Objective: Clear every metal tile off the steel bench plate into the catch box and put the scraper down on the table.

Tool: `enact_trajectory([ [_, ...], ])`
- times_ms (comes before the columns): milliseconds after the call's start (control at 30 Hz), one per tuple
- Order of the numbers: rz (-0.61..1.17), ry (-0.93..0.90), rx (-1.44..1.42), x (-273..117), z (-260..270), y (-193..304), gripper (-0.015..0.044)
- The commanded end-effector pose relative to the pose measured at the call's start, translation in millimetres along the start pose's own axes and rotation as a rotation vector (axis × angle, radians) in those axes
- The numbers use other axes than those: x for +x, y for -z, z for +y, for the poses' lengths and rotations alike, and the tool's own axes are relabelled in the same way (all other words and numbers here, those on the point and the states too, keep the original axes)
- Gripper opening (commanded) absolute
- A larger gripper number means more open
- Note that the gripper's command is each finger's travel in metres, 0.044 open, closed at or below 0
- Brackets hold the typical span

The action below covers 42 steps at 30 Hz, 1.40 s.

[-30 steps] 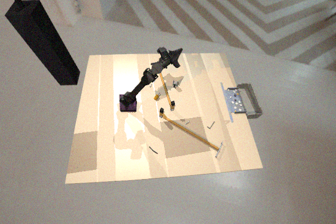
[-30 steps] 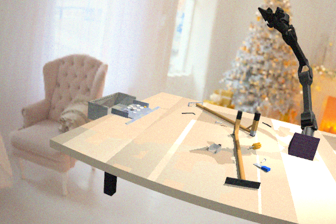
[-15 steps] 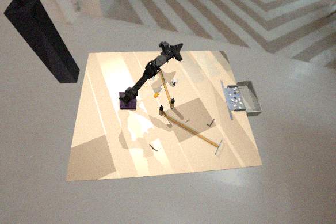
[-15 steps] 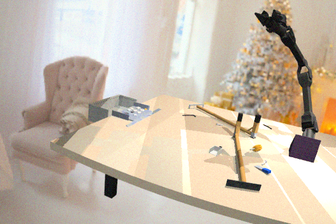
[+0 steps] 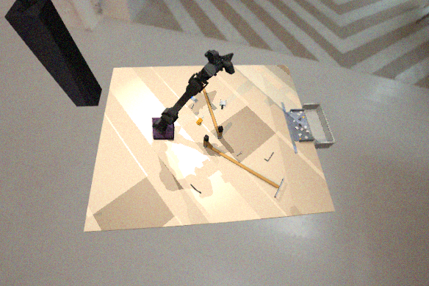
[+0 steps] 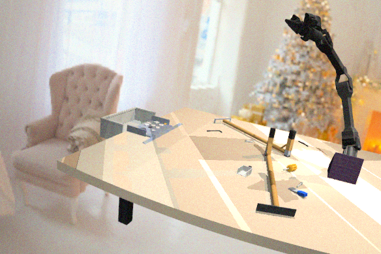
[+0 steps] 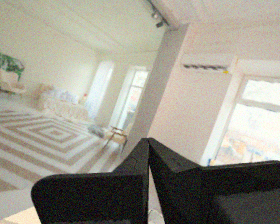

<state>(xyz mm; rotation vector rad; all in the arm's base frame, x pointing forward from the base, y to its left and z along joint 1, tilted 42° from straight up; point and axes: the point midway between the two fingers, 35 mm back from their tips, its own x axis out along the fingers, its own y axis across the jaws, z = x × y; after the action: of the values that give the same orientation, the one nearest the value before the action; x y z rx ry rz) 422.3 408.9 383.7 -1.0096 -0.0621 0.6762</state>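
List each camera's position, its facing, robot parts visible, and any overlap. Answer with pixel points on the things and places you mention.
Top: high above the wooden table (image 5: 121,199) (image 6: 147,203), looking steeply down; whole black arm (image 5: 184,100) (image 6: 348,108) in frame.
Exterior: beside the table, slightly above it, looking across toward a pink armchair (image 6: 86,89); whole arm again.
Wrist: on the arm near the tool (image 5: 231,62) (image 6: 290,24) (image 7: 148,150), looking past its closed black fingers into the room.
Top and exterior share the arm, both wooden-handled tools and the grey catch box (image 5: 330,134) (image 6: 112,128).
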Motion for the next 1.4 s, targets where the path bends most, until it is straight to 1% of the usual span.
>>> enact_trajectory([
  [0, 0.028, -0.027, 0.013, 8.8, 12.9, 6.7, 0.0],
  [667, 0.152, -0.153, 0.082, 36.7, 70.8, 35.6, 0.0],
  [1367, 0.297, -0.267, 0.146, 56.2, 131.5, 68.4, 0.0],
])
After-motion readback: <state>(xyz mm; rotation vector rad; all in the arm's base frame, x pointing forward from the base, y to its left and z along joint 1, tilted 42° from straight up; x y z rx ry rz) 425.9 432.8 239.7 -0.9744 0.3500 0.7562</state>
